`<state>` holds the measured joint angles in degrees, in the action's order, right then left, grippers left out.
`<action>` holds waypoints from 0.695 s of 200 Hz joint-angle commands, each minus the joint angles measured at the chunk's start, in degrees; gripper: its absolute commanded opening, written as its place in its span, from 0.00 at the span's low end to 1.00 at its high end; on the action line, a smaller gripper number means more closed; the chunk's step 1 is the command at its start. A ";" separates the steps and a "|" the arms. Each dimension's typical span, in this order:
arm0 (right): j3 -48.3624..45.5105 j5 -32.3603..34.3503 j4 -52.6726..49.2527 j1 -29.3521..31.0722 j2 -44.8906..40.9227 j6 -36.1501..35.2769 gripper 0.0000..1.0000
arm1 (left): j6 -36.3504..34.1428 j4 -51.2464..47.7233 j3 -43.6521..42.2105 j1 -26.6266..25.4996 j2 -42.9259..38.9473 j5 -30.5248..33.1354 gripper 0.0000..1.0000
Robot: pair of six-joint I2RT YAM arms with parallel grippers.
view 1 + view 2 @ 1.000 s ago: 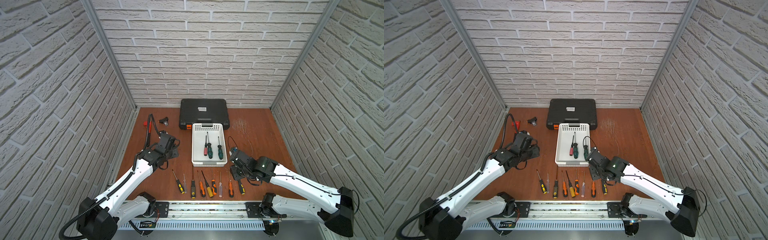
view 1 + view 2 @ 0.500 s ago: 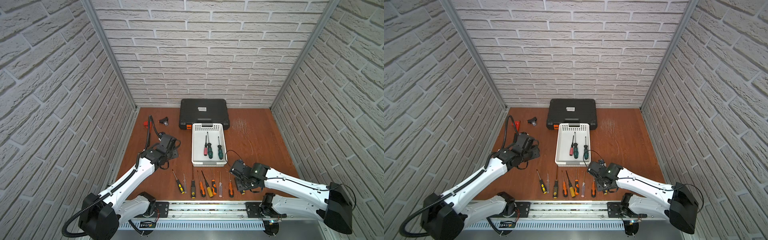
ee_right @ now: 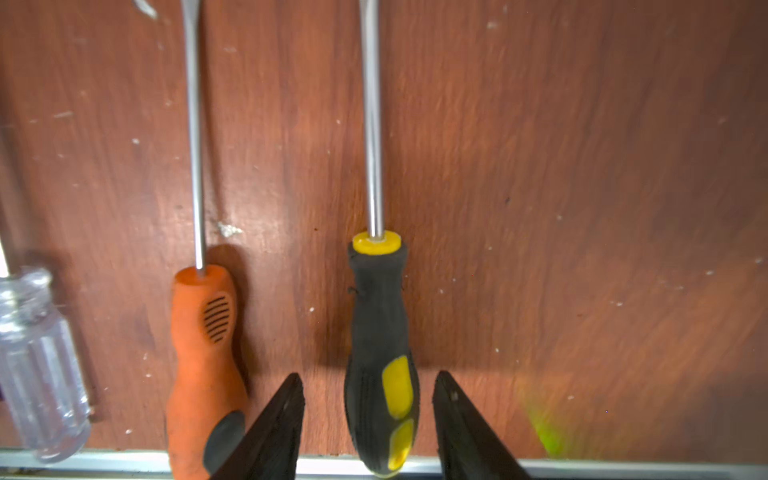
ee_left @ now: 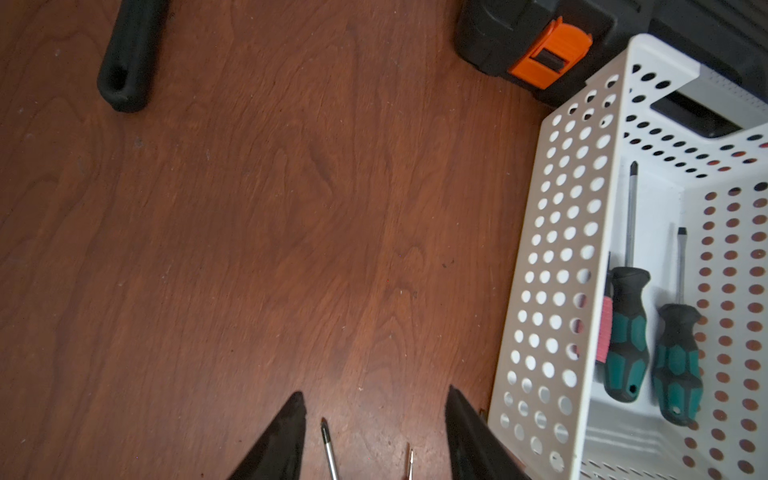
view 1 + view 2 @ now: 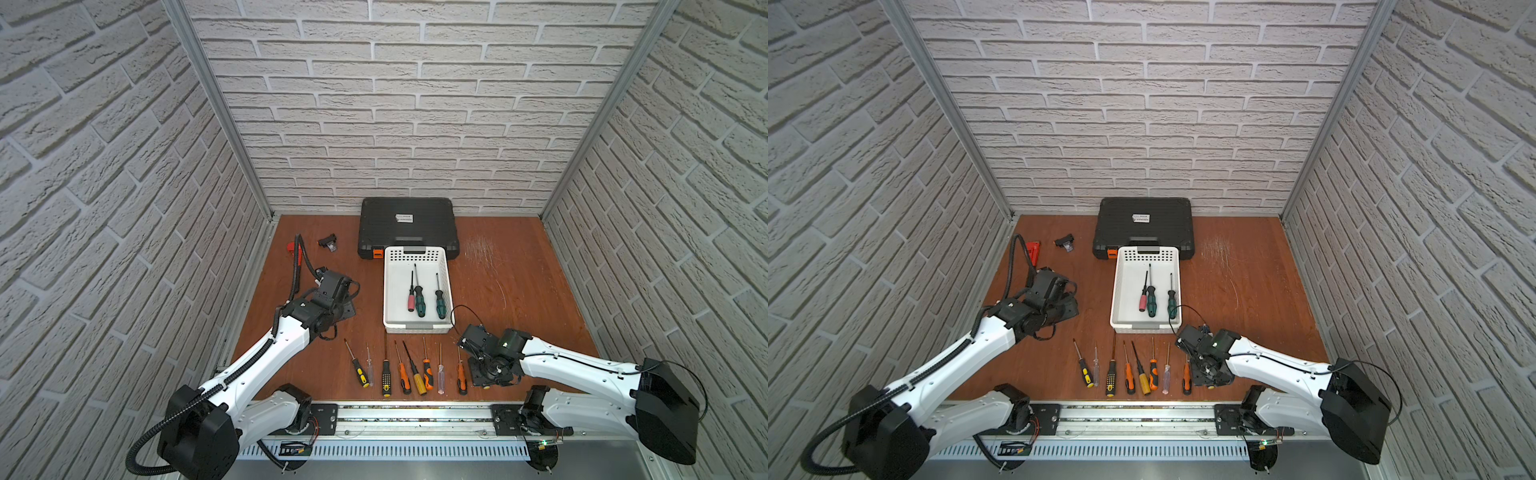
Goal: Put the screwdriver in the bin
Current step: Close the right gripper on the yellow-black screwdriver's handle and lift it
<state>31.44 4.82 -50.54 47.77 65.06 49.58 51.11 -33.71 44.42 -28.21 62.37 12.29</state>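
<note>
Straddling a black-yellow screwdriver (image 3: 380, 316) barely seen from above, right end effector (image 3: 368, 375) released; left end effector (image 4: 375, 391) too.

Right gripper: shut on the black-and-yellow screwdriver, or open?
Open. In the right wrist view the right gripper straddles the handle of the black-and-yellow screwdriver, with a gap showing between it and each finger.

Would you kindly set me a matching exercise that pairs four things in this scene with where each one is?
Things:
1. pink-handled screwdriver
2. black tool case
3. left gripper
4. black-and-yellow screwdriver in the right wrist view

Places:
A. on the table, between the open right gripper tips
B. against the back wall
C. inside the bin
D. open, empty, left of the bin

Pairs: 1-C; 2-B; 3-D; 4-A
</note>
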 commanded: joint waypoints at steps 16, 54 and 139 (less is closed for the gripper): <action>-2.03 -3.02 3.63 -1.31 0.24 1.16 0.49 | 0.61 2.25 -1.60 0.78 -1.55 0.63 0.55; -3.30 -3.56 5.12 -1.54 1.51 1.51 0.35 | 0.67 1.81 -1.99 1.39 -2.08 0.58 0.55; 0.55 0.37 -5.07 -8.18 -11.29 0.52 0.06 | 1.14 1.63 -3.11 2.06 -4.97 1.73 0.55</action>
<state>28.97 3.40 -50.52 43.44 58.52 51.64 51.40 -33.01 42.35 -26.63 58.39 12.69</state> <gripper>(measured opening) 0.272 0.549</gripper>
